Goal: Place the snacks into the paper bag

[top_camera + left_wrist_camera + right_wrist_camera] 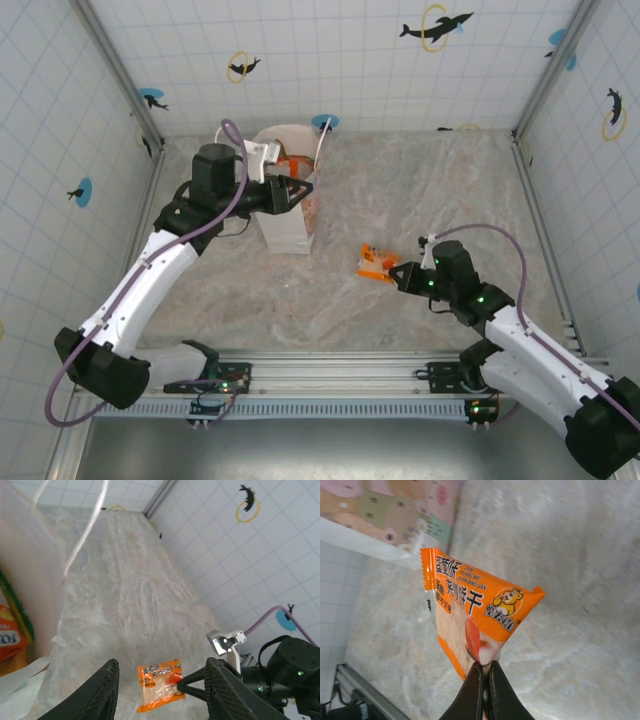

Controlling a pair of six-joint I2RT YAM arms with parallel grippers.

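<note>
right gripper (483,666) pinches small orange packet (475,600), centre frame.
print reads "dan huang wei"; left gripper (298,190) gapes empty at paper bag (285,235), upper left.

Robot test cell, lab-type: marble-pattern desk (430,190) boxed by white tiled walls (330,60) with dolphin stickers (437,26); two arm bases (210,378) on aluminium rail (340,372) at 6 o'clock.

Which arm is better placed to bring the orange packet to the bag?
Right. Its jaws are shut on the orange packet; the left jaws stand open and empty at the paper bag.
</note>
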